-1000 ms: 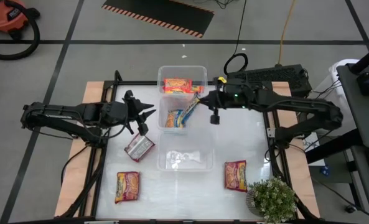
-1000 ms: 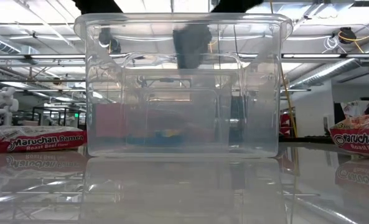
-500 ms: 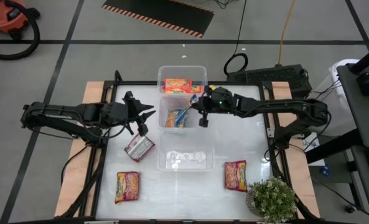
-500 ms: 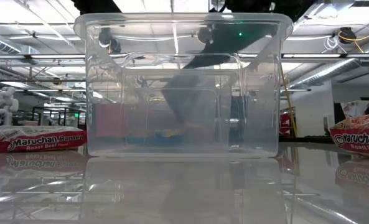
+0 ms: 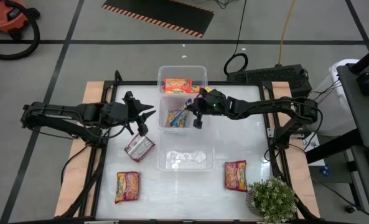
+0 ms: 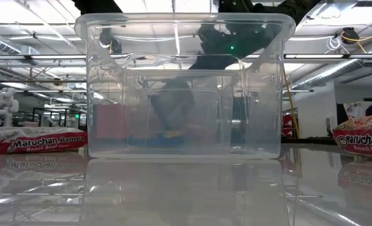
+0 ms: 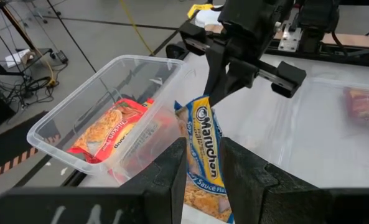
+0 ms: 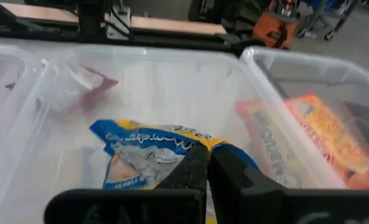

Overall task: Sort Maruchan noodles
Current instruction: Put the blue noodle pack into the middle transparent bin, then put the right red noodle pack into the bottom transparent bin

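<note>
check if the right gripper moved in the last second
Yes. The right gripper, shut on the blue-yellow packet, moved leftward over the middle bin, whose position is unchanged.

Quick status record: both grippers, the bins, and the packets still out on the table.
right gripper: shut on blue-yellow packet, lowering it into middle bin
left gripper: beside middle bin, holding nothing visible
far bin: at least two packets, orange-red and red-yellow
near bin: no packet seen
loose on table: silver-red packet, orange packet near left, red packet near right
</note>
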Motion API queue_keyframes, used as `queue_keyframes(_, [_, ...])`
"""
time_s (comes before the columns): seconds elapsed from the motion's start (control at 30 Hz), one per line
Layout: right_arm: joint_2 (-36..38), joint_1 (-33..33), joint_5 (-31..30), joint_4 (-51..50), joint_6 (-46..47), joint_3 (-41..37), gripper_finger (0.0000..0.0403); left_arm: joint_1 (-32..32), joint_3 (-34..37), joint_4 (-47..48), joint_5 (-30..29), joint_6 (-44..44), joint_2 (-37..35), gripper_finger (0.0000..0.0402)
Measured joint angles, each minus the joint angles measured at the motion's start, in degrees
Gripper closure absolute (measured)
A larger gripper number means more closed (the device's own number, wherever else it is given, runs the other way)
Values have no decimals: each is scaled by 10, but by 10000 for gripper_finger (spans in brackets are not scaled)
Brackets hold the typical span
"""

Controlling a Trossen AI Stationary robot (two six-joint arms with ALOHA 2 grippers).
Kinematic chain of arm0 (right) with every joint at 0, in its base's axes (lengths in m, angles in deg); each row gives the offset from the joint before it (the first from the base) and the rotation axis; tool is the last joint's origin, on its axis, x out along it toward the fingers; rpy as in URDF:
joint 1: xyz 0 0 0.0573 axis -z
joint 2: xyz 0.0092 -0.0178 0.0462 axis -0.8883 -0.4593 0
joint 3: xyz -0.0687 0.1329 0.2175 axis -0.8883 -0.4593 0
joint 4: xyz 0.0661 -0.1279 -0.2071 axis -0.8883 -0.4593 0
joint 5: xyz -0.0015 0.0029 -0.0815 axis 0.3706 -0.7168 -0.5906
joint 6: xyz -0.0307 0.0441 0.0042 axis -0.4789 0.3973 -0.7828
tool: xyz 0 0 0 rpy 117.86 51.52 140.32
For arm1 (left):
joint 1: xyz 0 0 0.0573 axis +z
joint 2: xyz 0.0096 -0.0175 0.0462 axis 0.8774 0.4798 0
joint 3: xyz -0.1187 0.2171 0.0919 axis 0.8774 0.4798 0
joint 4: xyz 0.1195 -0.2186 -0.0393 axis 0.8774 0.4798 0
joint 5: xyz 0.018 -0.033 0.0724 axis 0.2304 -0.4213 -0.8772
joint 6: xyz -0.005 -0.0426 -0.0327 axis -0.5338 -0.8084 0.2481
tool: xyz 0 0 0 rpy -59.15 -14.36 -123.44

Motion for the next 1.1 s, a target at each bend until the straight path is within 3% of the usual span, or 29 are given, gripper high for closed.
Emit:
queue_keyframes(0.17, [1,-1,10,-44,36,0,395,0,0,0,0,0,0,300])
queue_keyframes(0.43, [10,-10,16,-59,71,-19,348,0,0,1,0,0,0,300])
queue_keyframes(0.83, [69,-16,13,-168,96,-23,287,-1,0,14,3,1,0,300])
queue_keyframes(1.1, [122,-38,13,-218,119,-23,269,-1,0,14,19,3,0,300])
